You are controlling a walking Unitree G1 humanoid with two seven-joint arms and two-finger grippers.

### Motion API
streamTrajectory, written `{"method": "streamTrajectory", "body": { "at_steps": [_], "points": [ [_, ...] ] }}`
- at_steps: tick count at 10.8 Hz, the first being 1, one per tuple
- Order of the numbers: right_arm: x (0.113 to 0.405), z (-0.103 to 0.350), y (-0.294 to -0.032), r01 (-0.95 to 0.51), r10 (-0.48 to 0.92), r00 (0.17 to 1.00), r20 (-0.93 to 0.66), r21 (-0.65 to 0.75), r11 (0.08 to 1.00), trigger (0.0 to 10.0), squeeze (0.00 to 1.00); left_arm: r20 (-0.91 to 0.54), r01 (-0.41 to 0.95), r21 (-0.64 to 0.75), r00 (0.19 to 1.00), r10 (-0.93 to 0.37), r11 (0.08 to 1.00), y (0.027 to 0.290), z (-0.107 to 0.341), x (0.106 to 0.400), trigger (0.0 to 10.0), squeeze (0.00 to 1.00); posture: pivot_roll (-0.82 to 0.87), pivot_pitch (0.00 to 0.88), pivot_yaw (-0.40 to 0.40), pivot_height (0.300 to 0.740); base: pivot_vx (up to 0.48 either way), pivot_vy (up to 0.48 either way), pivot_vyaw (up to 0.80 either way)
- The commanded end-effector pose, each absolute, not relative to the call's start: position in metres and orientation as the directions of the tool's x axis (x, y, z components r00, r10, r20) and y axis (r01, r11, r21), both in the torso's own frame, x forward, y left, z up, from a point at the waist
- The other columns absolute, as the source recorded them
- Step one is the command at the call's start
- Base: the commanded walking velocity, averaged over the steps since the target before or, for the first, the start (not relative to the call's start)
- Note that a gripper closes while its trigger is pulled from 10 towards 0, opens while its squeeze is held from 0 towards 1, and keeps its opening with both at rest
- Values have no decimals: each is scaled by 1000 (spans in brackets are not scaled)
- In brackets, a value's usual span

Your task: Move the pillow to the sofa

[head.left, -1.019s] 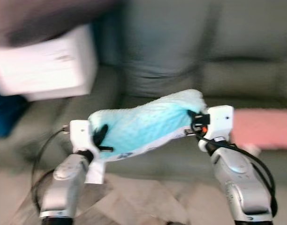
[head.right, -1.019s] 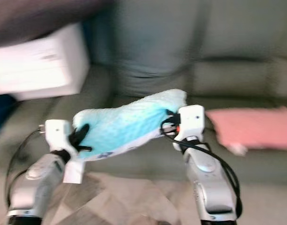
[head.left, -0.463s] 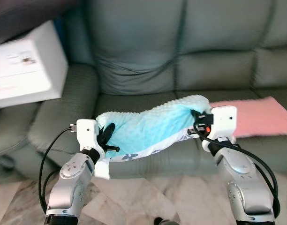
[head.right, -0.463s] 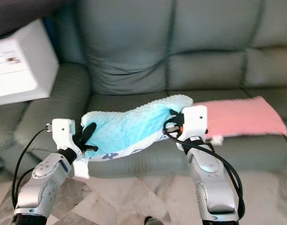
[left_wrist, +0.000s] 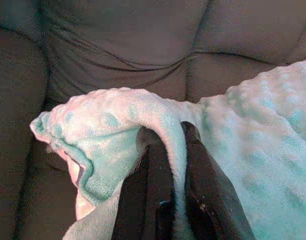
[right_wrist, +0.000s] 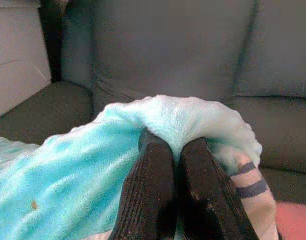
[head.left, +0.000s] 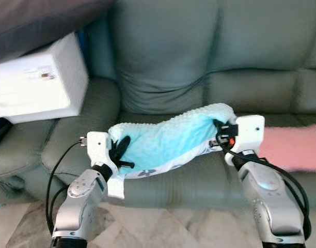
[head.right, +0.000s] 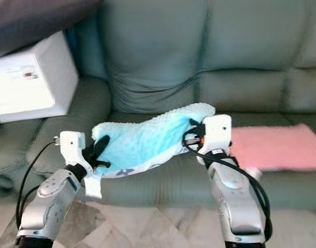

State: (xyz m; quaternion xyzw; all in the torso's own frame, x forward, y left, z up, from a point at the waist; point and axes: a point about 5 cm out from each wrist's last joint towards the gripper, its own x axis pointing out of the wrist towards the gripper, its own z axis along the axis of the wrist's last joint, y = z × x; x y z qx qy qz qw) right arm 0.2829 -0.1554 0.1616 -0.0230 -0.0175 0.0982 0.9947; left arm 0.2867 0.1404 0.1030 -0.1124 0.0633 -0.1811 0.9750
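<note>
We hold the pillow (head.left: 166, 142) slung between our two tools, in the air just in front of the sofa (head.left: 209, 62) and above the front edge of its seat cushion; its long axis runs across us, side to side, parallel to the sofa's front, with the right end riding a little higher than the left. The left tool (head.left: 119, 154) is clamped on the pillow's left end, its fingers (left_wrist: 153, 185) pinching a fold of the fabric; the right tool (head.left: 220, 135) is likewise closed tight on the right end, a ridge of fleece squeezed between its fingers (right_wrist: 153, 190). Both arms are about equally near the sofa's seat, which lies straight ahead and slightly below the pillow, so we judge the coming move to be a short forward reach and a lowering before letting go.

The pillow looks soft and limp; it sags in the middle; its upper face is pale turquoise dimpled fleece, its underside white with dark flower prints. On the sofa seat to the right lies a pink cloth (head.left: 295, 147); a white box (head.left: 36, 82) stands by the sofa's left armrest.
</note>
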Motion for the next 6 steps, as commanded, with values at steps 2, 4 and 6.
{"method": "streamTrajectory", "body": {
  "at_steps": [2, 4, 6],
  "points": [
    [284, 167, -150, -222, 224, 973, 56, -43, 974, 10000, 0, -81, 347, -231, 924, -374, 909, 142, 103, 287, 10000, 0, -194, 74, 25, 740, 398, 0, 0],
    [285, 167, -149, -221, 223, 973, 56, -44, 974, 10000, 0, -84, 351, -226, 922, -377, 909, 141, 103, 286, 10000, 0, -192, 75, 24, 740, 388, 0, 0],
    [285, 166, -148, -223, 225, 973, 53, -43, 974, 10000, 0, -101, 345, -221, 922, -373, 912, 141, 100, 284, 10000, 0, -189, 79, 26, 740, 0, 0, 0]
  ]
}}
